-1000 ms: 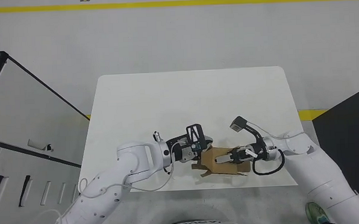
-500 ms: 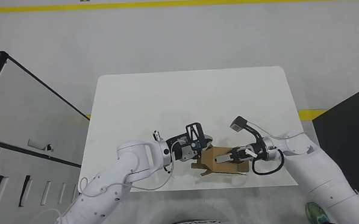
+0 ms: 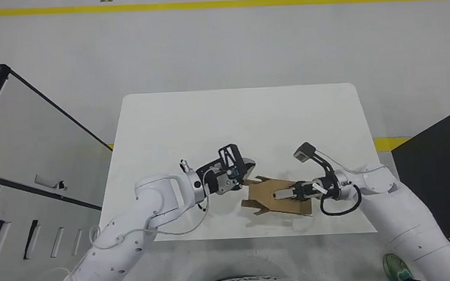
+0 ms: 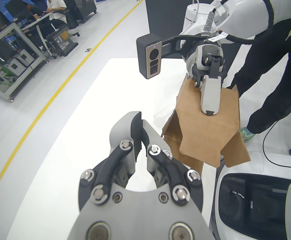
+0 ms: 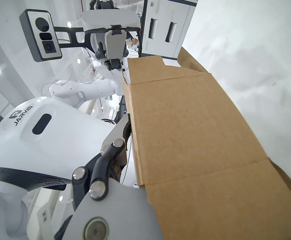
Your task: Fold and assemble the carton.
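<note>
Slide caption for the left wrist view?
Left gripper, jaws shut and empty, faces the brown carton gripped by the right gripper.

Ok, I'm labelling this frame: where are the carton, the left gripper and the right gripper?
carton (image 4: 204, 136), left wrist view, top panel.
left gripper (image 4: 141, 123), left wrist view, between fingertips.
right gripper (image 4: 209, 110), left wrist view, at its fingertips.

Carton on table; left pincer beside, right pincer atop.

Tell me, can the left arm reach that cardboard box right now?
Probably yes. The left gripper sits close to the carton, by its open flaps, only bare table between; its fingers are shut, and the right gripper clamps the carton.
</note>
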Robot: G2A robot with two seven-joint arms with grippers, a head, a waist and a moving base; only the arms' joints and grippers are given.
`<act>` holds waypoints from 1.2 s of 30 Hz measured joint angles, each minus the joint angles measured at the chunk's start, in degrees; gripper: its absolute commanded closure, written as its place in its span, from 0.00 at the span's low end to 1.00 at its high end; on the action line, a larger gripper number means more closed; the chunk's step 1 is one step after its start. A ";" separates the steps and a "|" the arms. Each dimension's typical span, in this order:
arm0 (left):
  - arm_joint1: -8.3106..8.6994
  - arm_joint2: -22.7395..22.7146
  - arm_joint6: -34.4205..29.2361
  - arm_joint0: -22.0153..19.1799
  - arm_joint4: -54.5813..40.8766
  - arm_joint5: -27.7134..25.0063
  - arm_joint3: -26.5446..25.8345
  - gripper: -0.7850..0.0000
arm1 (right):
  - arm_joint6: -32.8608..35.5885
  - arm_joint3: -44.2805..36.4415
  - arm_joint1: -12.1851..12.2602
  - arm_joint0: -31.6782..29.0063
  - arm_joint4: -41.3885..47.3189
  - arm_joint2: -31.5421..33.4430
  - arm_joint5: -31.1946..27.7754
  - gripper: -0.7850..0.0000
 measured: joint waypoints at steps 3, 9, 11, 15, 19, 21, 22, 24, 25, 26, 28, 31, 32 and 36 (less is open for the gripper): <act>0.30 -1.77 0.42 0.92 0.10 0.31 -0.60 1.00 | 0.12 0.12 0.29 -0.26 1.63 0.98 0.12 1.00; 0.84 -4.72 1.27 3.03 0.24 0.53 -1.32 1.00 | 0.83 -0.11 0.87 -1.20 5.53 3.37 0.82 1.00; 0.92 -5.28 1.50 3.57 0.26 1.00 -1.32 1.00 | 1.12 -0.20 0.99 -1.49 6.89 4.08 1.11 1.00; 0.93 -5.30 1.51 3.60 0.29 1.09 -1.30 1.00 | 1.15 -0.20 1.00 -1.51 7.03 4.17 1.14 1.00; 0.88 -5.07 1.92 3.76 0.39 1.47 -1.15 1.00 | 0.17 -0.73 0.92 -1.74 6.82 4.07 1.41 1.00; 0.85 -4.96 2.42 3.97 0.46 1.91 -1.11 1.00 | -0.23 -1.15 0.86 -2.12 7.15 4.12 1.85 1.00; 0.85 -5.04 2.58 4.04 0.49 2.06 -1.21 1.00 | 0.25 -1.13 0.85 -2.23 7.63 4.23 1.92 1.00; 0.89 -5.45 3.34 4.29 0.33 2.28 -1.58 1.00 | 1.86 -0.82 0.85 -2.32 8.92 4.61 2.14 1.00; 0.92 -5.69 3.65 4.43 0.24 2.25 -1.72 1.00 | 2.41 -0.72 0.86 -2.29 9.38 4.79 2.42 1.00; 0.97 -6.05 4.01 4.62 0.14 2.10 -1.95 1.00 | 3.02 -0.69 0.87 -2.19 9.86 5.05 2.96 1.00; 1.07 -6.59 4.49 4.93 -0.05 1.66 -2.33 1.00 | 4.06 -0.92 0.90 -1.95 10.74 5.49 4.04 1.00; 1.25 -7.70 5.62 5.55 -0.67 0.91 -2.82 1.00 | 6.30 -0.88 1.02 -1.34 12.61 6.79 6.30 1.00; 1.33 -8.19 6.11 5.84 -0.83 0.56 -3.00 1.00 | 7.24 -0.70 1.05 -1.14 13.56 7.44 7.23 1.00; 1.60 -9.54 6.81 6.94 -0.97 -0.32 -3.58 1.00 | 8.21 -0.80 1.21 -0.82 17.85 7.75 8.21 1.00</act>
